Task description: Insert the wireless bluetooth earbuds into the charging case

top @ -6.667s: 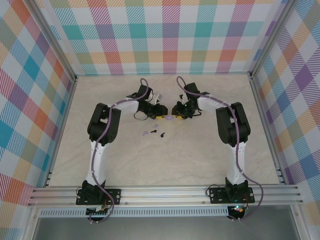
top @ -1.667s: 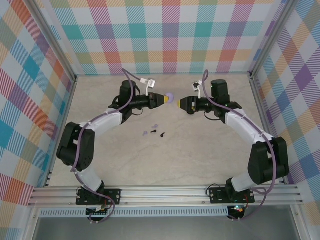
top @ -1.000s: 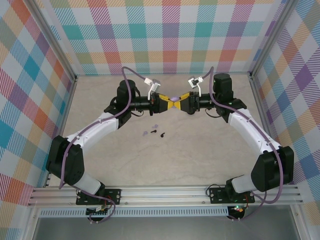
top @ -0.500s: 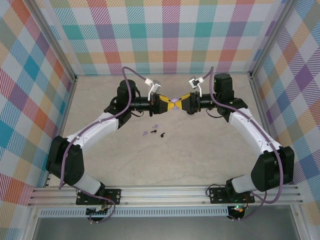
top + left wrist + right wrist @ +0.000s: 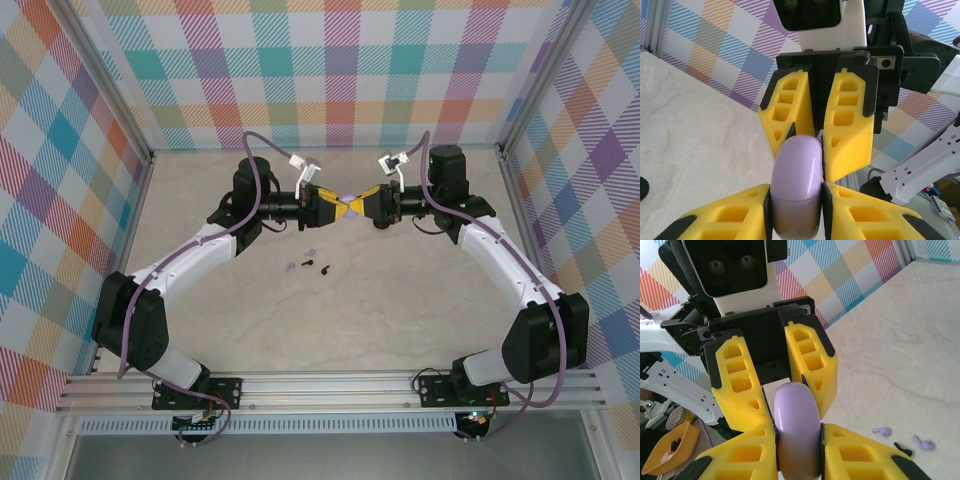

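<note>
A closed pale lavender charging case (image 5: 346, 197) hangs in the air over the far middle of the table, caught from both sides. My left gripper (image 5: 338, 205) comes in from the left, its pads pressed on the near end of the case (image 5: 796, 165). My right gripper (image 5: 356, 205) faces it and is shut on the other end of the case (image 5: 796, 420). The earbuds lie loose on the table below: two lavender earbuds (image 5: 291, 266) (image 5: 310, 252) and two black earbuds (image 5: 306, 263) (image 5: 325, 268). The right wrist view shows two lavender earbuds (image 5: 882, 430) and a black earbud (image 5: 903, 449).
Checked walls (image 5: 330, 60) and aluminium rails (image 5: 330, 390) close in the pale marble table (image 5: 400, 310). An orange dish (image 5: 667, 450) shows at the lower left of the right wrist view. Both forearms arch in from the sides.
My right gripper's jaws have closed onto the case that the left gripper held. Both arms have risen, and the earbuds lie where they were.
</note>
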{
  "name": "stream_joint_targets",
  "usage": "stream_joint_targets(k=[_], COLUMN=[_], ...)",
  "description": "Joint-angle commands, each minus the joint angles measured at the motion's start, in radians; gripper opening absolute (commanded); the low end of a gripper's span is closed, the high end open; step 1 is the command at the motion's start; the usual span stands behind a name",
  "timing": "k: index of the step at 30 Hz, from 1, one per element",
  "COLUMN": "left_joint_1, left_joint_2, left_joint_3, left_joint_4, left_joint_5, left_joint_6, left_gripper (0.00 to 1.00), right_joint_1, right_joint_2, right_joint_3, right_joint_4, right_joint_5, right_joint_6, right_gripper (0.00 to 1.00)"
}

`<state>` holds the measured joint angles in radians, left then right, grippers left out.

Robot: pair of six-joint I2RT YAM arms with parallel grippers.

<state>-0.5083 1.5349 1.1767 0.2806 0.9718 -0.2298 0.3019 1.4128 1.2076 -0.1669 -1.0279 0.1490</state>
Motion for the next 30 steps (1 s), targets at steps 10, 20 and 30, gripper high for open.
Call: stream_joint_targets(k=[10, 20, 30], left_joint_1=[-0.024, -0.024, -0.025], left_joint_2=[0.031, 0.042, 0.049], left_joint_3=[0.053, 0.07, 0.079], left_joint_4=[-0.021, -0.058, -0.075], left_joint_5=[0.036, 0.048, 0.062], left_joint_6=[-0.003, 0.004, 0.007], left_gripper=[0.38, 0.34, 0.37], right_joint_1=[0.011, 0.011, 0.01], right_joint_2=[-0.006, -0.003, 0.005], right_joint_3=[0.036, 0.043, 0.05], right_joint_4=[0.055, 0.056, 0.055], right_joint_5=[-0.034, -0.021, -0.027], right_joint_6=[0.022, 0.028, 0.032], right_gripper=[0.2, 0.2, 0.2])
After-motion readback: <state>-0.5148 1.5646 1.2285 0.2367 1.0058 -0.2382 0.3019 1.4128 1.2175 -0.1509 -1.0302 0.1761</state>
